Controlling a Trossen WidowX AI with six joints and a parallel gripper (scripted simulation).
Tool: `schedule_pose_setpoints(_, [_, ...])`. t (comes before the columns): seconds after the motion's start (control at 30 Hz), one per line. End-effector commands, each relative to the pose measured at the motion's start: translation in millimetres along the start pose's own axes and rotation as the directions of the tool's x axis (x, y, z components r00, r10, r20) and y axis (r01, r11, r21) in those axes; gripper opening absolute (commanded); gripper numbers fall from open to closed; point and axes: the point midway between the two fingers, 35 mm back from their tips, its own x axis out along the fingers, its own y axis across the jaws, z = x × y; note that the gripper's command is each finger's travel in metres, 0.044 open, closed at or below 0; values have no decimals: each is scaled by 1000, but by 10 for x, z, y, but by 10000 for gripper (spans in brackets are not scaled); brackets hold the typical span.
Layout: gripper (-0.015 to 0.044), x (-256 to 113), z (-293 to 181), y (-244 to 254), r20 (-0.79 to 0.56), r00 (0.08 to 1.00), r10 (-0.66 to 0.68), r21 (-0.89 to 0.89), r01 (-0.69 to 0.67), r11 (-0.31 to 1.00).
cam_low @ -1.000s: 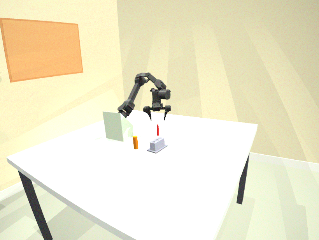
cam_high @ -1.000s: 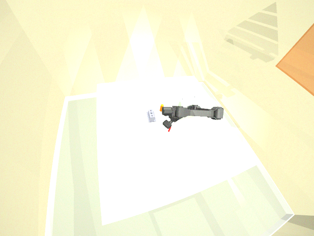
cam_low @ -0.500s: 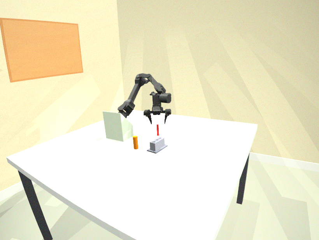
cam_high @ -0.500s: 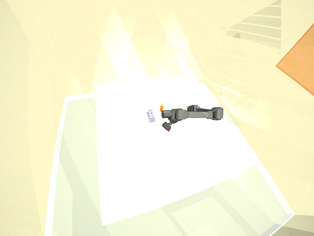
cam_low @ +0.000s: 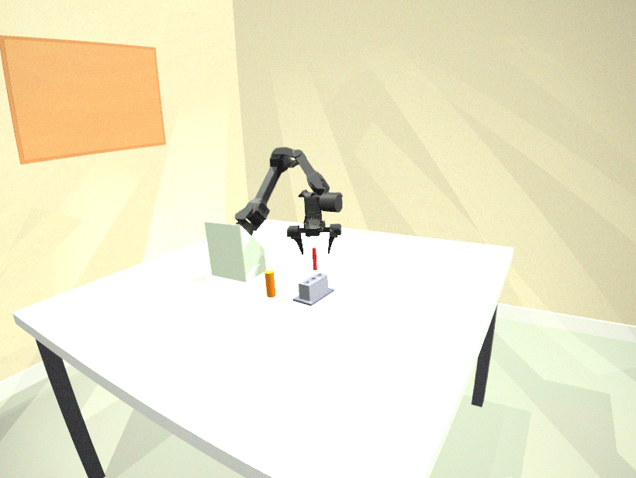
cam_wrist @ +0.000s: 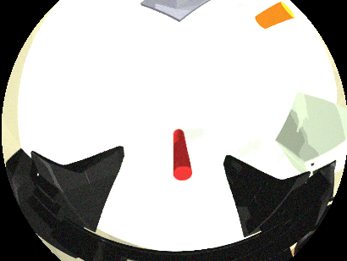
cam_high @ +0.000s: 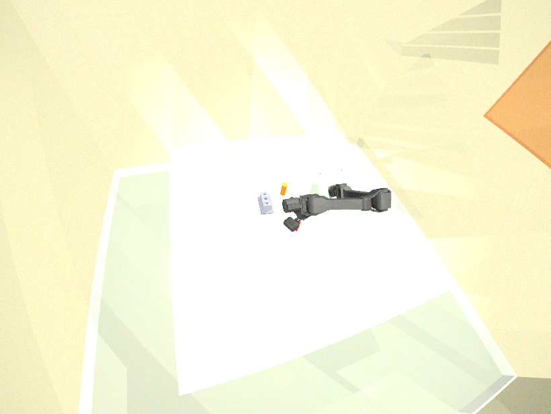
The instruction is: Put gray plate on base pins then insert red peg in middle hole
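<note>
The gray plate [cam_high: 265, 202] [cam_low: 306, 292], a block with three holes in its top, sits level on the thin gray base [cam_low: 310, 302] [cam_wrist: 179, 17]. The pins are too small to tell. The red peg [cam_high: 299, 223] [cam_low: 314, 259] [cam_wrist: 180, 150] stands upright on the table, apart from the base; in the top view the gripper partly hides it. My gripper [cam_low: 316, 252] [cam_wrist: 174, 153] is open and empty, pointing down above the peg. In the wrist view the peg shows between the two spread fingers, with its top nearest the camera.
An orange cylinder [cam_high: 283, 189] [cam_low: 270, 284] [cam_wrist: 272, 16] stands upright beside the base. A pale green upright panel [cam_low: 225, 251] stands near the arm's foot; a pale green angular object [cam_wrist: 317, 127] shows at the right of the wrist view. The white table [cam_high: 231, 290] [cam_low: 231, 355] carries them.
</note>
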Motion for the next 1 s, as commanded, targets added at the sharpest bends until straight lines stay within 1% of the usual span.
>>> schedule_pose_setpoints(0.0, [440, 77, -12, -39, -10, 1000, -6, 12, 6, 1000])
schedule_pose_setpoints(0.3, [440, 196, -25, -49, -13, 1000, -5, 12, 5, 1000])
schedule_pose_setpoints(0.83, [20, 196, -25, -49, -13, 1000, -5, 12, 5, 1000])
schedule_pose_setpoints(0.97, [0, 196, -25, -49, -13, 1000, -5, 12, 5, 1000])
